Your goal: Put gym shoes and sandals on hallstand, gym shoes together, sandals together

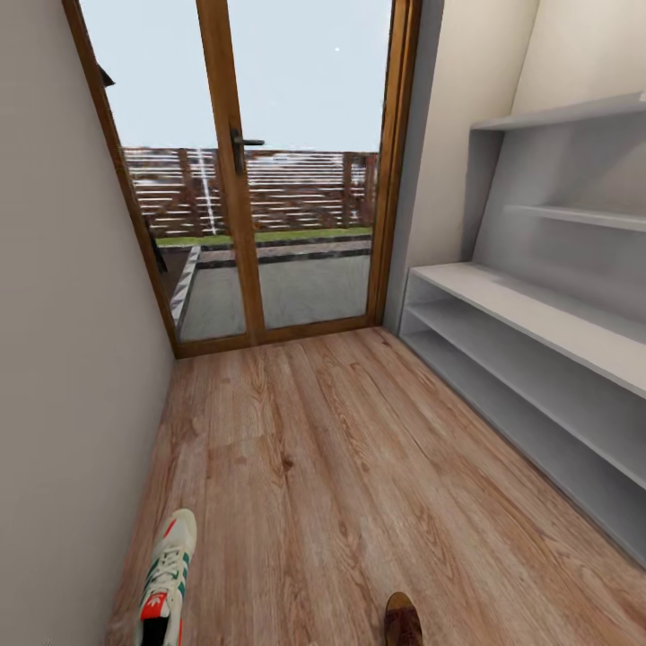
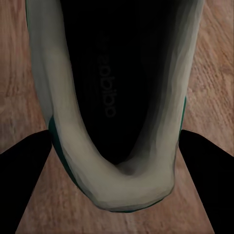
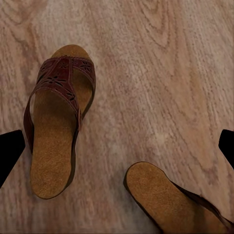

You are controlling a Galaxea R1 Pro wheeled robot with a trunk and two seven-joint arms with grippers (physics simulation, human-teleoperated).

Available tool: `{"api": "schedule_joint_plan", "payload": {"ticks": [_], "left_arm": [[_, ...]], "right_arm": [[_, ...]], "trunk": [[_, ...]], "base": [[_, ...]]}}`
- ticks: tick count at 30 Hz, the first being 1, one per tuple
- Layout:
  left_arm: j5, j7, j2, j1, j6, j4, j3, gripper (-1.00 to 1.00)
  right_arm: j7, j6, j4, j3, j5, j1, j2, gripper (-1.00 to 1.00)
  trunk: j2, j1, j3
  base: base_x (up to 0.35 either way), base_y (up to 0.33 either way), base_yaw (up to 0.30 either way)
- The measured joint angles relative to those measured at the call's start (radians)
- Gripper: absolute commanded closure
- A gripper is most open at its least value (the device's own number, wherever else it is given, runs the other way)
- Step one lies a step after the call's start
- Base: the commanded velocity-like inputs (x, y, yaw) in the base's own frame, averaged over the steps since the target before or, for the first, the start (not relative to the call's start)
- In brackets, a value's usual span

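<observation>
Here, a narrow corridor is seen from the head view, closed off by a wood-framed glass door (image 1: 269, 179). The hallstand (image 1: 538, 359), a pale grey unit with two open shelf levels and wall shelves above, stands along the right wall, and its visible shelves are bare. One gym shoe (image 1: 168, 579) lies on the plank floor (image 1: 359, 467) near the left wall, at the lower edge of the picture, toe pointed toward the door. The tip of a brown sandal (image 1: 403, 619) is seen on the floor further right, well apart from the shoe and from the hallstand.

In the left wrist view, the left tool (image 2: 117, 161) is held spread on either side of the heel of a gym shoe (image 2: 122, 190), whose dark opening is seen from above; the fingers (image 2: 24, 190) are pressed against it, so the shoe is gripped.

In the right wrist view, the right tool (image 3: 117, 151) is held wide open above the floor (image 3: 161, 73), with one sandal (image 3: 56, 122) lying whole near one finger (image 3: 9, 153) and a second sandal (image 3: 170, 200) partly in view between the fingers. The two sandals are near each other but not touching.
</observation>
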Motion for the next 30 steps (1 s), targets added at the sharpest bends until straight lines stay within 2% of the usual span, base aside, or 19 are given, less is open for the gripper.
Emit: {"api": "schedule_joint_plan", "payload": {"ticks": [4, 7, 9, 12, 15, 16, 20, 23, 25, 28, 30], "left_arm": [[0.000, 0.000, 0.000, -0.008, 0.009, -0.011, -0.001, 1.00], [0.000, 0.001, -0.001, -0.038, 0.018, -0.042, -0.003, 1.00], [0.000, 0.000, -0.003, -0.082, 0.033, -0.065, 0.000, 1.00], [-0.003, -0.005, -0.010, -0.145, 0.082, -0.085, -0.005, 1.00], [-0.006, -0.011, -0.024, -0.231, 0.183, -0.095, -0.012, 1.00], [-0.003, -0.011, -0.028, -0.251, 0.206, -0.099, -0.005, 1.00], [-0.003, -0.013, -0.043, -0.331, 0.279, -0.102, -0.018, 1.00], [-0.009, -0.012, -0.058, -0.379, 0.306, -0.103, -0.053, 1.00], [-0.021, -0.008, -0.072, -0.409, 0.325, -0.103, -0.093, 1.00], [-0.039, -0.005, -0.081, -0.435, 0.360, -0.103, -0.123, 1.00], [-0.054, -0.003, -0.085, -0.467, 0.425, -0.104, -0.147, 1.00]], "right_arm": [[0.000, 0.003, -0.013, 0.000, 0.000, -0.001, 0.001, -1.00], [0.000, 0.010, -0.052, -0.001, 0.000, -0.005, 0.001, -1.00], [-0.001, 0.035, -0.093, -0.001, 0.000, -0.015, 0.002, -1.00], [-0.001, 0.119, -0.145, -0.002, 0.000, -0.040, 0.002, -1.00], [-0.001, 0.282, -0.190, -0.003, -0.002, -0.095, 0.005, -1.00], [-0.001, 0.316, -0.196, -0.003, -0.003, -0.110, 0.006, -1.00], [-0.001, 0.434, -0.217, -0.003, -0.005, -0.181, 0.016, -1.00], [-0.001, 0.485, -0.233, -0.003, -0.005, -0.223, 0.030, -1.00], [-0.001, 0.503, -0.242, -0.003, -0.005, -0.238, 0.042, -1.00], [0.000, 0.512, -0.248, -0.002, -0.006, -0.246, 0.057, -1.00], [0.001, 0.518, -0.253, 0.002, -0.006, -0.251, 0.075, -1.00]], "trunk": [[0.000, 0.000, 0.000], [0.000, 0.000, 0.000], [0.000, 0.000, 0.000], [0.000, 0.000, 0.000], [0.000, 0.000, 0.000], [0.000, 0.000, 0.000], [0.000, 0.000, 0.000], [0.000, 0.000, 0.000], [0.000, 0.000, 0.000], [0.000, 0.000, 0.000], [0.000, 0.000, 0.000]], "base": [[0.000, 0.000, 0.000], [0.000, 0.000, 0.000], [0.000, 0.000, 0.000], [0.000, 0.000, 0.000], [0.000, 0.000, 0.000], [0.000, 0.000, 0.000], [0.000, 0.000, 0.000], [0.000, 0.000, 0.000], [0.000, 0.000, 0.000], [0.000, 0.000, 0.000], [0.000, 0.000, 0.000]]}}
